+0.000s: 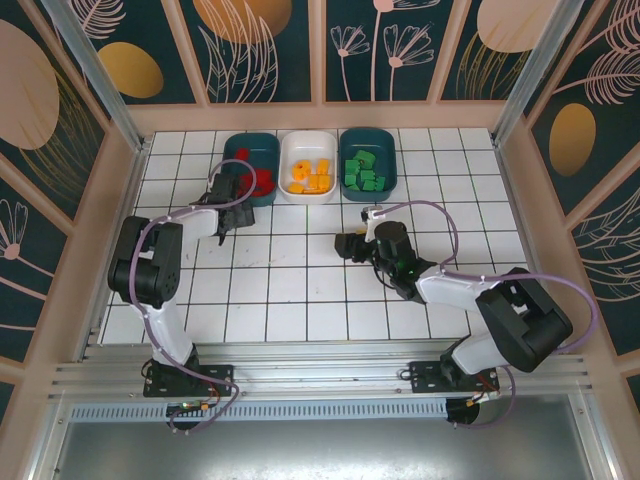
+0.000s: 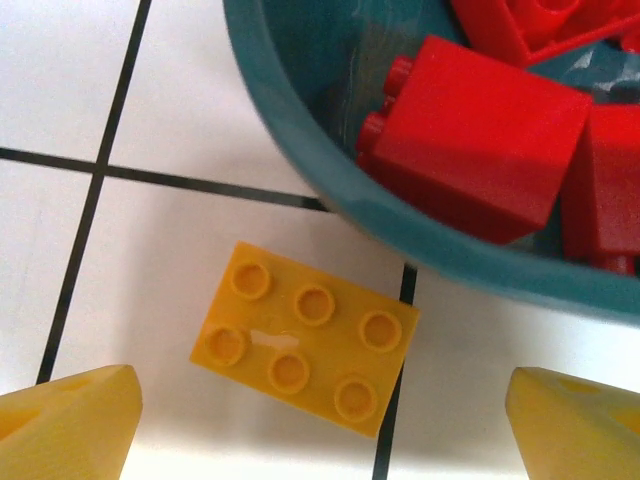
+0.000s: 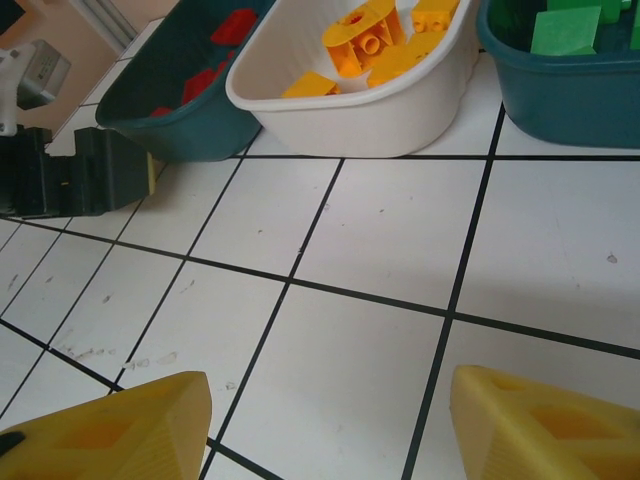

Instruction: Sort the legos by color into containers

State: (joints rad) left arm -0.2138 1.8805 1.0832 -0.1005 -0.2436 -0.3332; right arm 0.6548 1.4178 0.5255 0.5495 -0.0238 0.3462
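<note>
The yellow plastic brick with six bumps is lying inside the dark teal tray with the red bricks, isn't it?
Not inside. The yellow-orange six-stud plastic brick lies on the white tiled table, just outside the rim of the dark teal plastic tray holding the red bricks. The left wrist view shows it.

I see my R gripper [image 3: 330,430] w/ fingers apart, nothing btwn, over the tiled table [image 3: 380,220]. Ahead: white tray [image 3: 370,110] w/ orange bricks [image 3: 365,40], left teal tray [image 3: 190,130] w/ red bricks [image 3: 235,25], right teal tray [image 3: 560,95] w/ green bricks [image 3: 565,30].
</note>
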